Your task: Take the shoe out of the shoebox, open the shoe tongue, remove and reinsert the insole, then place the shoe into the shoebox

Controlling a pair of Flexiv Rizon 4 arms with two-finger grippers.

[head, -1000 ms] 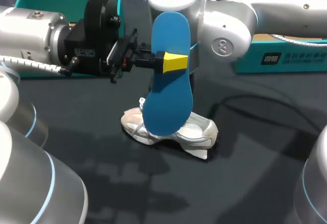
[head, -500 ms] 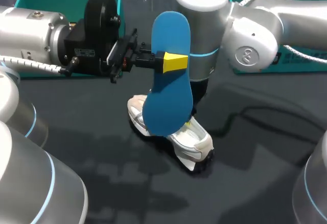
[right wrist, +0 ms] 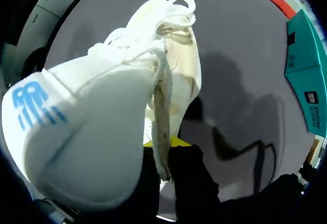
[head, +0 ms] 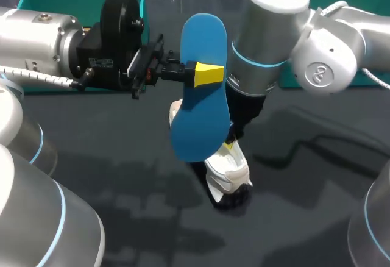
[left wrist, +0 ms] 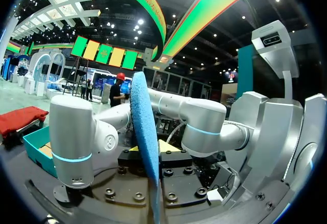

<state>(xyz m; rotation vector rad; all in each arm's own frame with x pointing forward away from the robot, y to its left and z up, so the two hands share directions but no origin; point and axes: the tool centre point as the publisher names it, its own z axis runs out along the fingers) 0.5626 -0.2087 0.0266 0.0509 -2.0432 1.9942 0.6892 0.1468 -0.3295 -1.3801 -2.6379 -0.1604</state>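
Shoe point(head: 226, 170): white, laced, on the dark desk point(head: 304, 218)
Right claw point(head: 230, 148): directly over the shoe, fingers clamped on the rim of its opening
Insole point(head: 201, 90): blue, upright, off the desk, above and just left of the shoe
Left claw point(head: 204, 74): clamped on the insole mid-length
Shoebox point(head: 79, 2): teal, well behind the shoe, to its left

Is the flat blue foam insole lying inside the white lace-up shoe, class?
No, the flat blue foam insole is held upright in the left claw, outside the white lace-up shoe.
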